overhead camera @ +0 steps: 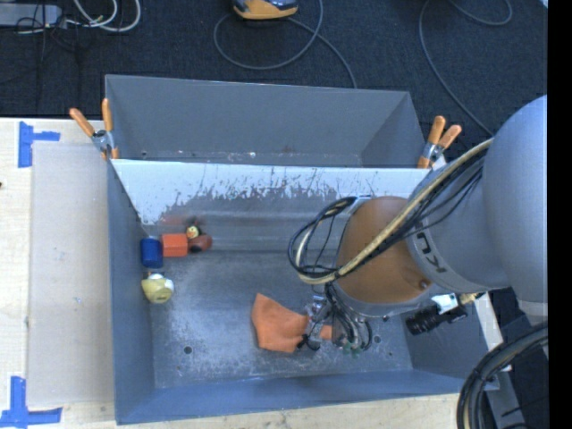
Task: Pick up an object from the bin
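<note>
Your end effector [317,333] sits at the 3 o'clock edge of the orange cloth [275,323]; can't tell if it's apart or together. A thin edge bite may slip

The arm [523,208] reaches in over the right edge of the bin [268,123], its grey bulk above the middle of that edge. The wrist, under an orange cover [384,253], points steeply down. Black and yellow cables [315,238] loop off it. The gripper [317,332] hangs low, seemingly close to the floor, towards the near edge.
</note>
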Tool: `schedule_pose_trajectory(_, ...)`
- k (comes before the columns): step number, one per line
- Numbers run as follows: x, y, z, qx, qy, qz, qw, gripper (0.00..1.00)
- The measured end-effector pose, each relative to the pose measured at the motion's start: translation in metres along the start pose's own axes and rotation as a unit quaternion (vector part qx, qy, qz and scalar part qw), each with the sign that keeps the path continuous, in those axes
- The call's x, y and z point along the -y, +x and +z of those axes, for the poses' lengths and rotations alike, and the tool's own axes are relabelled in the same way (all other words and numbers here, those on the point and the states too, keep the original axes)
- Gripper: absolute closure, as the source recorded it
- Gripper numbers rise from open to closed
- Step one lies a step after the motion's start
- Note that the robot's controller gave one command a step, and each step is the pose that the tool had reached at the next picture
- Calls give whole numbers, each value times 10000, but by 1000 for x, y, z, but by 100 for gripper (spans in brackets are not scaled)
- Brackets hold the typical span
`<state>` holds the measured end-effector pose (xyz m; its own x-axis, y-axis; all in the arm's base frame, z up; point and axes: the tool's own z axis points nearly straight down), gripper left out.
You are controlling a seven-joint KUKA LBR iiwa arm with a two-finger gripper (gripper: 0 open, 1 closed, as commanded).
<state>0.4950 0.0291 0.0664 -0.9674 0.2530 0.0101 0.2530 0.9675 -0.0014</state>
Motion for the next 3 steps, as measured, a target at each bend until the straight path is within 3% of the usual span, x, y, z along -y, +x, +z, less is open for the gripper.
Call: schedule_pose_trajectory(3, 0, 0, -46, 6, -2, -11, 10000, 100)
